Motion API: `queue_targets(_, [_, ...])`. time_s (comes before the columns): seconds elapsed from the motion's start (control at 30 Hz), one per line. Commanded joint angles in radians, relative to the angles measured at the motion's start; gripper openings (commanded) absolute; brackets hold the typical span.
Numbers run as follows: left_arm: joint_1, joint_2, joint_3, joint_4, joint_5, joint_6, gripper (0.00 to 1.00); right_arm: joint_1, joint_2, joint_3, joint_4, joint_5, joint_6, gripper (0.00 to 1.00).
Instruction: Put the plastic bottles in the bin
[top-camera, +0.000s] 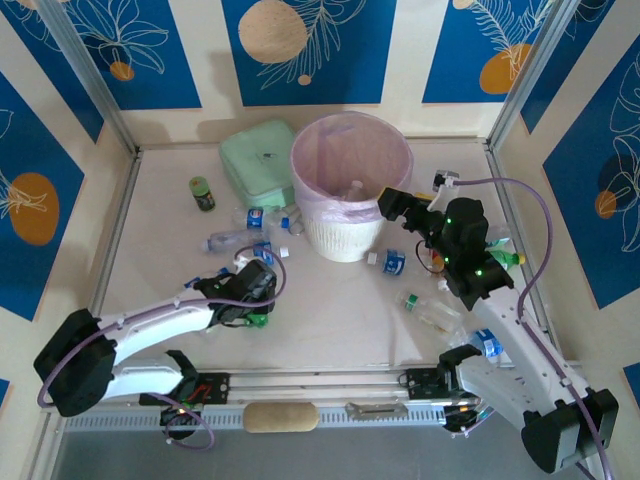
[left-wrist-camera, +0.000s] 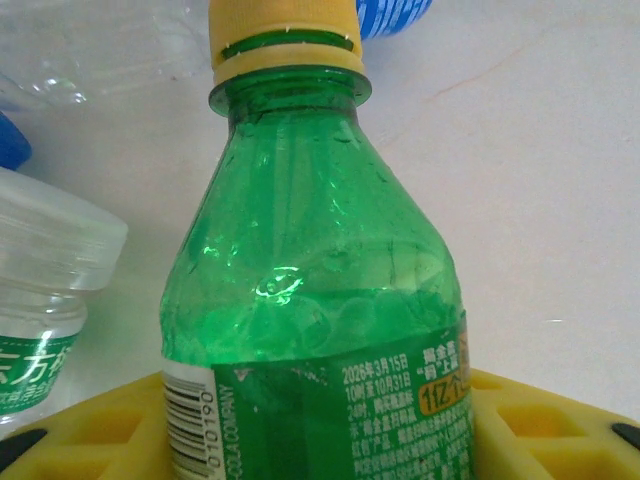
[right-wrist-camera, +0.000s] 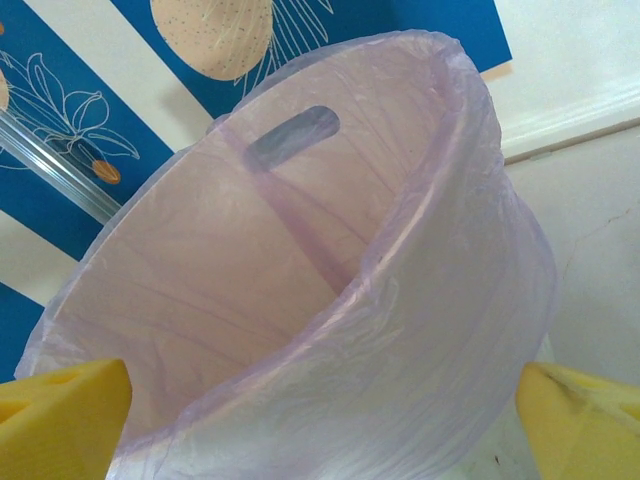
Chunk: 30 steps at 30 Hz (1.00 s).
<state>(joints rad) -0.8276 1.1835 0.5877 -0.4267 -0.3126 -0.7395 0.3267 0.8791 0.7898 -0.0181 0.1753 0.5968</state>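
Left wrist view: the left fingers (left-wrist-camera: 95, 430) are clamped on the label band of the green bottle (left-wrist-camera: 310, 300), its yellow cap (left-wrist-camera: 285, 40) beyond their tips, a grip apparently meant to lift it whole. The right fingers (right-wrist-camera: 60, 420) stand apart and empty, the bin (right-wrist-camera: 450, 300) just ahead between them.

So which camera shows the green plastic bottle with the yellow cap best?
Left wrist view: the green plastic bottle sits close up between the left yellow fingers, cap and label clear. The top view gives a green sliver. The right wrist view faces the round white bin.
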Motion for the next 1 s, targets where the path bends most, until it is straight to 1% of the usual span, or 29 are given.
queue_targets(0.0, [-0.007,-0.059,0.039,-0.027,-0.036,-0.003,0.46,-0.004,-0.029,0.009,-0.011,-0.014,0.017,0.99])
queue_targets(0.3, [-0.004,-0.251,0.141,-0.036,-0.075,0.054,0.45,-0.007,-0.094,-0.018,-0.087,0.002,0.049,0.99])
queue_targets(0.4, [-0.004,-0.289,0.19,0.004,-0.104,0.11,0.45,-0.014,-0.134,-0.018,-0.155,0.014,0.053,0.99])
queue_targets(0.5, [0.004,-0.286,0.272,0.06,-0.107,0.198,0.43,-0.028,-0.18,-0.014,-0.232,0.032,0.055,0.99])
queue_targets(0.57, [0.007,-0.247,0.354,0.076,-0.083,0.279,0.43,-0.042,-0.2,-0.009,-0.273,0.04,0.049,0.99])
queue_targets(0.63, [0.012,-0.183,0.461,0.056,-0.052,0.35,0.43,-0.064,-0.207,0.006,-0.326,0.036,0.047,0.99])
queue_targets(0.7, [0.016,-0.107,0.577,0.039,-0.006,0.41,0.43,-0.086,-0.207,0.017,-0.371,0.007,0.051,0.99])
queue_targets(0.83, [0.021,-0.009,0.724,0.094,0.066,0.488,0.43,-0.111,-0.209,0.008,-0.401,-0.033,0.065,0.99])
queue_targets(0.97, [0.033,0.114,0.895,0.13,0.133,0.554,0.43,-0.126,-0.209,0.001,-0.414,-0.039,0.084,0.99])
